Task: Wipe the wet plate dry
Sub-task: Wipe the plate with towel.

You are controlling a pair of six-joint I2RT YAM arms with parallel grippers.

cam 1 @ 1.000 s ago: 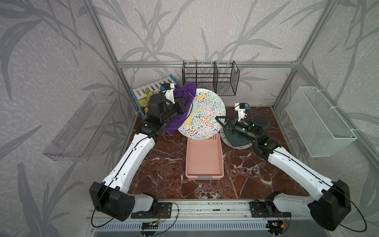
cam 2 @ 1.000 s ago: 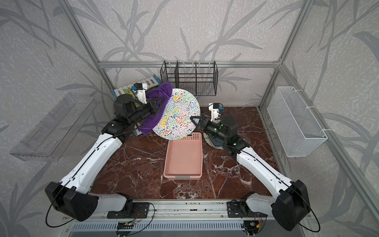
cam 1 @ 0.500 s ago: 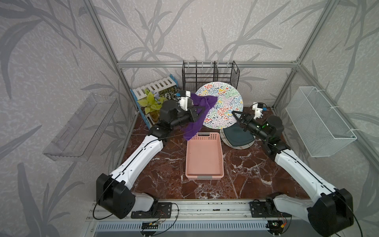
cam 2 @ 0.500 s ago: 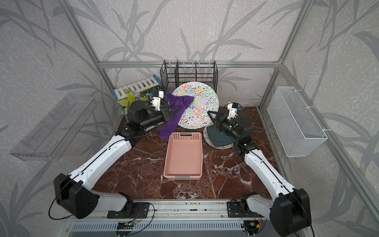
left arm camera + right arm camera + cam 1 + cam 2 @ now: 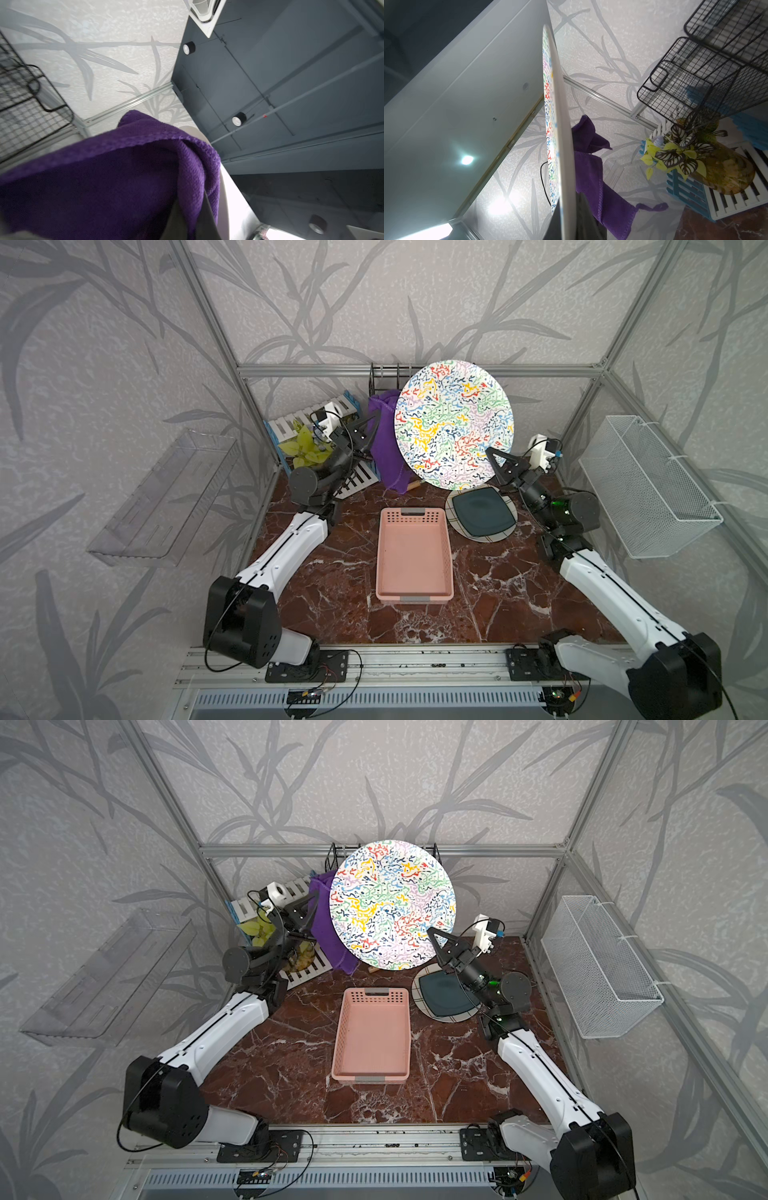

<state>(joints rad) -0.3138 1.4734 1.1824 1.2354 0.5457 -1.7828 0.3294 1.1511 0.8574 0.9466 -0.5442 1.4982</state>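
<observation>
Dark red marble covers the table (image 5: 332, 593), with a pink basket (image 5: 411, 560) sitting midway between the two arms. Beyond the basket's far end, the right end effector (image 5: 492, 457) is clamped on the lower edge of the colourfully squiggled plate (image 5: 454, 425) and holds it raised on edge, its patterned face towards both top views. The left end effector (image 5: 374, 425) is pinched on a purple cloth (image 5: 384, 456) that hangs behind the plate's left side, close to its back.

3 plates are showing: 1 speckled plate (image 5: 453, 423) at 12 o'clock, 1 dark square plate (image 5: 482, 514) lying on 1 round lined plate (image 5: 451, 516) at 2 o'clock; 1 purple cloth (image 5: 384, 443), 1 pink basket (image 5: 413, 560), 1 plant (image 5: 301, 445) and 1 white wire basket (image 5: 648, 489) are also showing.
</observation>
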